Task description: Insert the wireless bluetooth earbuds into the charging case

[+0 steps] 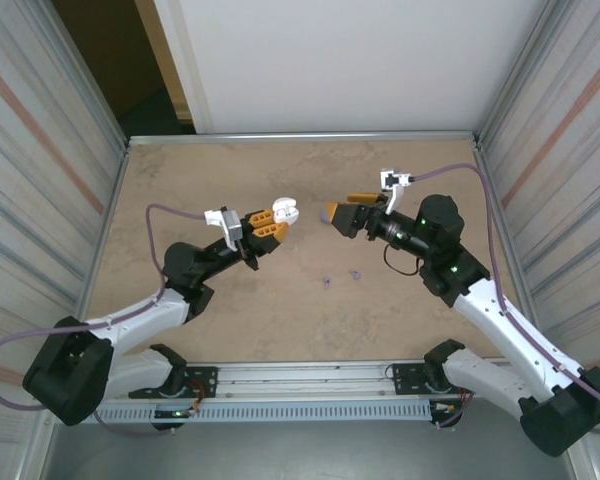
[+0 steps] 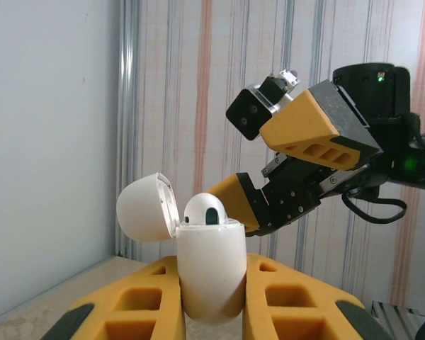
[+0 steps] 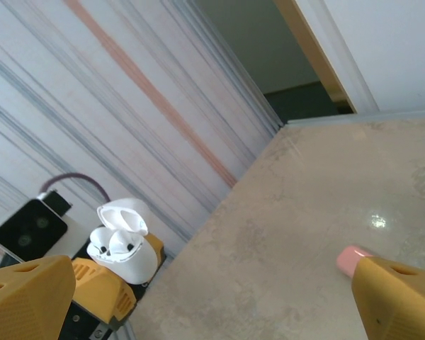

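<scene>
Looking down from above, we are seeing the left hand (image 1: 278, 220) gripping a white charging case (image 1: 288, 211) between its two yellow fingers. In the left wrist view that hand (image 2: 212, 315) is pinching the lower body of the case (image 2: 212, 273), which is standing upright between the fingers with its lid (image 2: 147, 205) swung open to the left. Two white earbuds are sitting in the top of the case, their rounded heads poking above the rim.

The right hand (image 1: 340, 206) is facing the left hand across a small gap, and its fingers are standing wide apart with nothing between them. From the left wrist we are seeing it (image 2: 246, 166) hanging just beyond the case, one finger above and one below. From the right wrist, the spread hand (image 3: 212, 304) is framing the open case (image 3: 124, 248), which is showing at the far left, just above the left finger.

Two purple earbuds (image 1: 327, 281) (image 1: 355, 272) are lying on the tan surface (image 1: 220, 170), close to each other, on the base side of the right hand and roughly under the gap between the hands. A small pink thing (image 3: 350, 256) is peeking out from behind the right finger of the right hand; we are not able to tell what it is.
</scene>
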Robot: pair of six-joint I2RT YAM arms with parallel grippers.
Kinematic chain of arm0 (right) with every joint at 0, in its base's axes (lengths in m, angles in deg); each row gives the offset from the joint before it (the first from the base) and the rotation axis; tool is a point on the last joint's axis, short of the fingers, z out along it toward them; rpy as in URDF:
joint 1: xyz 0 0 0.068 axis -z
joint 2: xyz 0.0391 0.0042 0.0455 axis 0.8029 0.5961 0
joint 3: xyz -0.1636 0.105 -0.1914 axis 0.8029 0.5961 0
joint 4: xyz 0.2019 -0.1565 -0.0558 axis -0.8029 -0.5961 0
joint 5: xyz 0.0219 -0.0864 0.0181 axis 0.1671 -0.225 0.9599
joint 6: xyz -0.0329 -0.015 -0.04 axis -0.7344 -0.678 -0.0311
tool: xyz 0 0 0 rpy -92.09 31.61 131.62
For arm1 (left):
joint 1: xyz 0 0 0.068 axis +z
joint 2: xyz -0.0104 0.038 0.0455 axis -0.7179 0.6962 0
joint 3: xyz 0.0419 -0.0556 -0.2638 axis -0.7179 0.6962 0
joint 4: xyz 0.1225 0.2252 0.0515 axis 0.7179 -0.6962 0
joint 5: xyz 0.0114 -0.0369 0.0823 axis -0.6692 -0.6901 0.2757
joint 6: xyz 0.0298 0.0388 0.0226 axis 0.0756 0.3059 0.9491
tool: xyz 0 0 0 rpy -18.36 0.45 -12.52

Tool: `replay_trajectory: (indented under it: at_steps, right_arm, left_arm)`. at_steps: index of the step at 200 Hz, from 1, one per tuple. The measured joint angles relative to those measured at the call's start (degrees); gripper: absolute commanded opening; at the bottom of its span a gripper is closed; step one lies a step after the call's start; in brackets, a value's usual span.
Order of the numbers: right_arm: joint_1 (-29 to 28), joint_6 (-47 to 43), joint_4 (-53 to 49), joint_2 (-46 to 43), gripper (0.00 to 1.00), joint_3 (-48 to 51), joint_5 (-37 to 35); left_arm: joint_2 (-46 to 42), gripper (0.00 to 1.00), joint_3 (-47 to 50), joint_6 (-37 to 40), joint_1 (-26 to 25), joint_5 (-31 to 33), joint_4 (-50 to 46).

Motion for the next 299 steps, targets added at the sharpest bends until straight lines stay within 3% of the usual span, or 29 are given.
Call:
replay_trajectory:
  at_steps: [42, 99, 188, 299]
  right_arm:
    - [4.11, 4.87, 8.72, 0.04, 0.99, 4.24, 8.61]
    - [2.54, 8.28, 17.77, 4.46, 0.99, 4.92, 15.93]
    - [-3.56, 7.41, 19.23, 11.26, 0.99, -0.52, 19.34]
    - [-4.63, 6.47, 19.74, 12.7, 0.99, -2.69, 20.87]
  left_arm:
    - [2.56, 0.0, -0.5, -2.45, 0.0, -1.88, 4.02]
    - [5.62, 0.0, -2.73, -4.66, -0.26, -3.96, 5.49]
    - [7.91, 0.0, -4.85, -5.9, -1.49, -6.36, 6.32]
    - [9.22, 0.0, -5.31, -6.12, -1.81, -6.97, 6.32]
